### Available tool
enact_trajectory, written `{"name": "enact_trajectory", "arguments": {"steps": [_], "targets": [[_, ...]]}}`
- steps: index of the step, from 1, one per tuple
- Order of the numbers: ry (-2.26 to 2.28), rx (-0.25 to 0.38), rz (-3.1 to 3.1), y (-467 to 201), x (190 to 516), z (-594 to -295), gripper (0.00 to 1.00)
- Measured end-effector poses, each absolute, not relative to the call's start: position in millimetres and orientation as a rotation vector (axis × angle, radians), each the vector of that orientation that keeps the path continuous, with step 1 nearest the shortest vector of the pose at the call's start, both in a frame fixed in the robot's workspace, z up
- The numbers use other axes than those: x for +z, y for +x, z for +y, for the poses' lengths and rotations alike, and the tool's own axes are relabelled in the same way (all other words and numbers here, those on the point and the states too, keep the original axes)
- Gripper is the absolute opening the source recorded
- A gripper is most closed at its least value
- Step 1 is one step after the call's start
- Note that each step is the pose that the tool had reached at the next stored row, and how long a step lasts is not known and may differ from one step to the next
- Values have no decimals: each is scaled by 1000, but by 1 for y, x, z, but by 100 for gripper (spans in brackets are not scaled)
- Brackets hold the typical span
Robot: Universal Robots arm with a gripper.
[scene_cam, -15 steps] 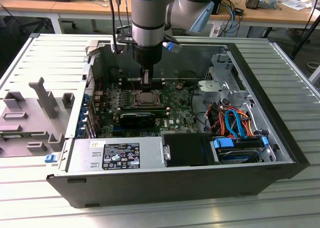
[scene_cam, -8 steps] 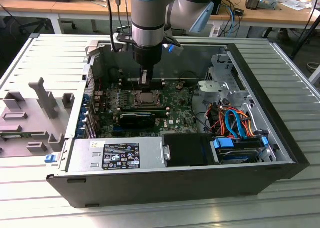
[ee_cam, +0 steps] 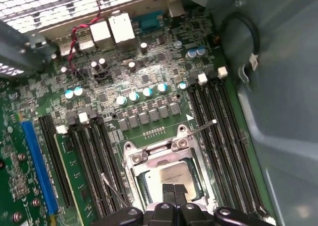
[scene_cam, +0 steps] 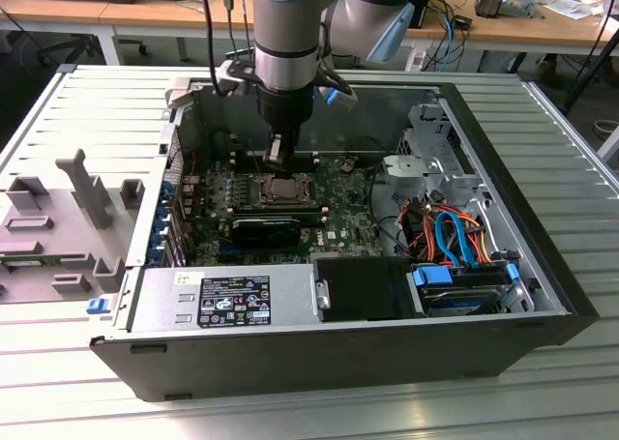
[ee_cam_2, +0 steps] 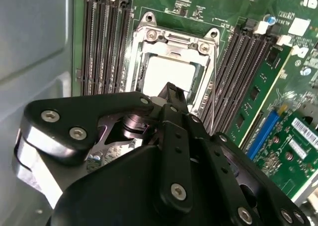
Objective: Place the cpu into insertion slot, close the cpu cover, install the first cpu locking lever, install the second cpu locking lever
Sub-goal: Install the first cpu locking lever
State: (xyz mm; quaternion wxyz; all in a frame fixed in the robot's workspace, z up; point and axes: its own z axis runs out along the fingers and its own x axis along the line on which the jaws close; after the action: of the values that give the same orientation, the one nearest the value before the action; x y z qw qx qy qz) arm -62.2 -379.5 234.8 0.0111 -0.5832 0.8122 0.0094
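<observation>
The cpu (ee_cam: 175, 173) (ee_cam_2: 166, 73), a dull silver square, lies in the insertion slot (scene_cam: 281, 190) on the green board. The cpu cover (ee_cam: 155, 155) (ee_cam_2: 175, 41), a silver frame with a square window, lies flat around the chip. Two thin wire locking levers stand loose on either side of the socket: one (ee_cam: 202, 127) with a pale tip, the other (ee_cam: 113, 188) by the memory slots. My gripper (ee_cam: 174, 190) (ee_cam_2: 171, 93) (scene_cam: 278, 157) hovers just above the socket's edge, black fingertips pressed together, shut with nothing between them.
Long black memory slots (ee_cam: 226, 136) flank the socket on both sides. A black expansion card (scene_cam: 259, 229) sits in front of it, with a blue slot (ee_cam: 36, 161) nearby. The case walls (scene_cam: 290, 348), power supply (scene_cam: 227, 300) and cabled drive bay (scene_cam: 455, 237) surround the board.
</observation>
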Motion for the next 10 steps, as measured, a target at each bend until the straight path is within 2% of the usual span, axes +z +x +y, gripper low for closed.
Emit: {"name": "enact_trajectory", "arguments": {"steps": [10], "targets": [[-1604,20,2677,-62,234,-379,11]]}}
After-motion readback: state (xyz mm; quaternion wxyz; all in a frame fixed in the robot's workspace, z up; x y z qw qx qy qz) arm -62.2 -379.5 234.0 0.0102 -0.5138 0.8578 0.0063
